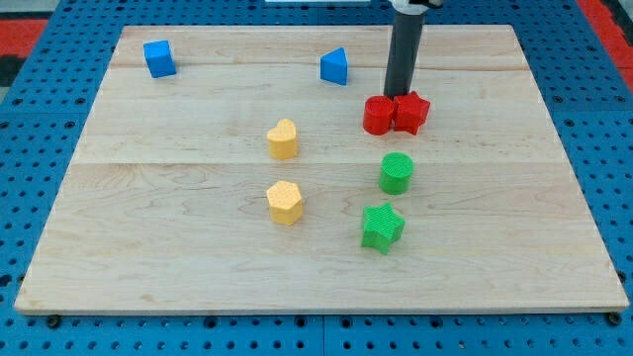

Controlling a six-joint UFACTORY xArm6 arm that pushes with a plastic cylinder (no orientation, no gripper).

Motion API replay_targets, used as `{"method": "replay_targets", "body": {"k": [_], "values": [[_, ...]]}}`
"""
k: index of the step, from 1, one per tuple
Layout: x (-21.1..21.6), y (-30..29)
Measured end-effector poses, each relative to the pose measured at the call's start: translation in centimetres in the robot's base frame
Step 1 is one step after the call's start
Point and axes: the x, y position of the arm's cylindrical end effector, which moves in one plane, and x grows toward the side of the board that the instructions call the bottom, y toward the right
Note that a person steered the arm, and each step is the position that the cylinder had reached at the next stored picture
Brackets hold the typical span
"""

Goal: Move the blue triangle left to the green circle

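Moving my tip [398, 95] just above two touching red blocks [396, 114], right of blue triangle [334, 66], green circle [396, 172] lower down; no jaws fitted, so state cannot be told.

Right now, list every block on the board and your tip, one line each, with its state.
my tip: down at the board, just behind the two red blocks.
blue triangle: free, left of the tip.
blue cube: alone, top left.
red cylinder: touching the red star.
red star: touching the red cylinder.
green circle: upright, untouched.
green star: below the circle.
yellow heart: apart.
yellow hexagon: apart.
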Motion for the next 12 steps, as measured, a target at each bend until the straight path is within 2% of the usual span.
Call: {"method": "replay_targets", "body": {"k": [1,2,3,4,5,7,8,9,10,11,12], "values": [[-5.0,-1.0],[-6.9,-8.1],[-7.5,-11.7],[-3.2,-10.4],[-1.7,-13.2],[-2.9,-16.1],[-1.3,-12.2],[2.7,-11.8],[2.1,-15.3],[5.6,-16.0],[6.3,-9.4]]}}
